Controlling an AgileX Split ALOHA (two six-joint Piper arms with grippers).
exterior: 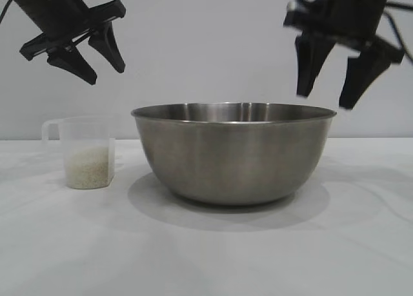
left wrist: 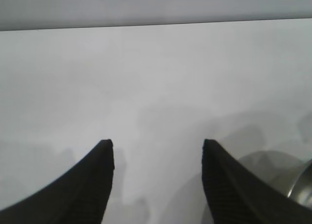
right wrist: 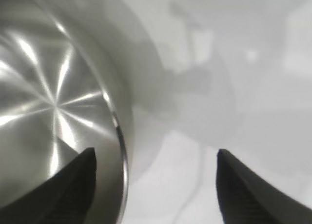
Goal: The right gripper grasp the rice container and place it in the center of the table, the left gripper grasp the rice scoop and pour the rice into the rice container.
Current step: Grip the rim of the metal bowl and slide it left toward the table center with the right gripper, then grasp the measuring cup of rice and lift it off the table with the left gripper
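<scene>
the right gripper (exterior: 329, 101) hung released just above the right side of the bowl (exterior: 233, 154), its two fingers spread and pointing down. in the right wrist view the rim ran between those fingers, one finger (right wrist: 63, 190) over the shiny inside and the other over the bare counter (right wrist: 195, 185) outside. so the wall of the bowl lay straight below this gripper, and a plain drop looked like all the grasp would need. the bowl sat upright, mouth up, already close to the middle of the counter, so it was hard to judge whether it needed moving much at all. being round, it had no long axis to line up with.

the left gripper (exterior: 90, 54) was also released, fingers apart, tilted down and toward the middle, well above the counter. the cup (exterior: 82, 153) stood upright below it and a little to its outer side, just beside the bowl without touching. its loop handle pointed away from the bowl, toward the left arm's side. rice (exterior: 88, 168) filled roughly the lower half. the left wrist view showed only counter and a sliver of the bowl, not the cup, so that gripper was not yet aimed at it. the left arm was plainly the nearer one to the cup.
</scene>
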